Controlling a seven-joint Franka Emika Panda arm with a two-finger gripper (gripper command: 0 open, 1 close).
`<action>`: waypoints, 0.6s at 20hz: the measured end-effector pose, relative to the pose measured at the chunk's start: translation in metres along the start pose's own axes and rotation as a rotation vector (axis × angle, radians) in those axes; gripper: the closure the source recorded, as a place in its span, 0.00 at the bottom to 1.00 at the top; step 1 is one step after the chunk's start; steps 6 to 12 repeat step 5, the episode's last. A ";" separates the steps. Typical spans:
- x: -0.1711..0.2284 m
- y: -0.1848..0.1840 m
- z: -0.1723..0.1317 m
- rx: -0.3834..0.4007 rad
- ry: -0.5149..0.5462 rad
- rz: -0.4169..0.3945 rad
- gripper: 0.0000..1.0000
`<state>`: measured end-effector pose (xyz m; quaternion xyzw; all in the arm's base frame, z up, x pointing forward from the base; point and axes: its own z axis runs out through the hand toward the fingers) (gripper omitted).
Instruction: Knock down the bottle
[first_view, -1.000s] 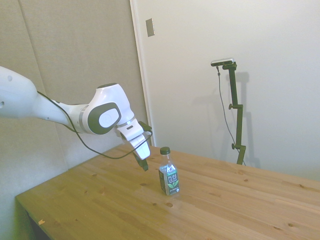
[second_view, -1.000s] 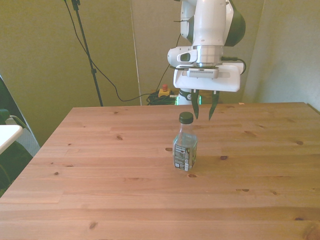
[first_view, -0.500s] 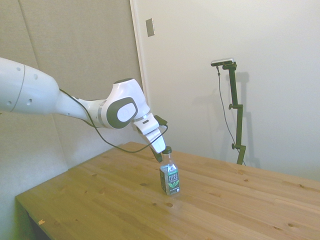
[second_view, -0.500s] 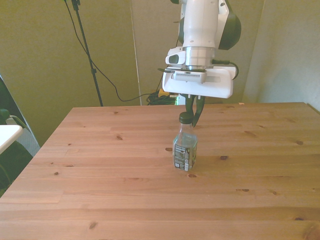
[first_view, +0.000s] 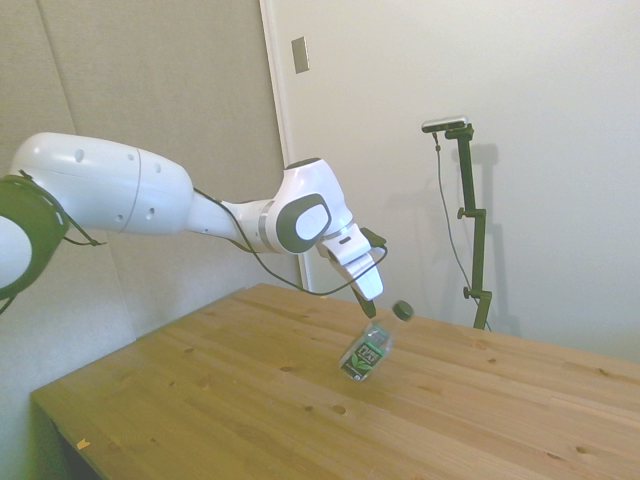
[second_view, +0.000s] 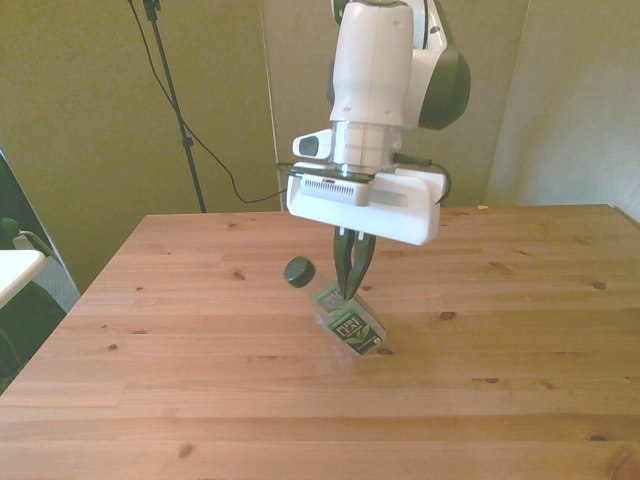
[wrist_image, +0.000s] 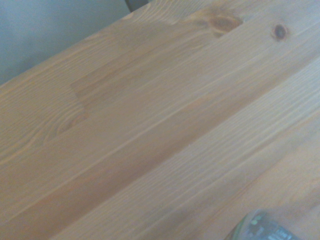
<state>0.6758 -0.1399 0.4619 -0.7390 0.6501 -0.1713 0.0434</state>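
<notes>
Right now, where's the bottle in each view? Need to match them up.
Side view: the bottle is tipped over mid-table, cap toward the picture's right, just below the gripper.
Front view: mid-table, cap leaning toward the front view's left, below the closed gripper.
Wrist view: only a blurred sliver of it at the frame's edge.
Shared landmark: the wooden table.

Bottle (second_view: 349, 325) label: white lettering, tilted, too small to read.

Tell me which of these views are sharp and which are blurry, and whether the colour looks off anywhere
Side view: pale, washed out, the tilted bottle slightly smeared. Front view: sharpest, with a yellow-green cast on the walls. Wrist view: soft; only a blurred corner of the bottle shows.
</notes>
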 end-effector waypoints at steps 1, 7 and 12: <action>0.004 -0.003 0.006 -0.003 0.000 0.007 1.00; 0.009 -0.013 0.013 0.008 -0.001 0.022 1.00; 0.009 -0.013 0.013 0.008 -0.001 0.022 1.00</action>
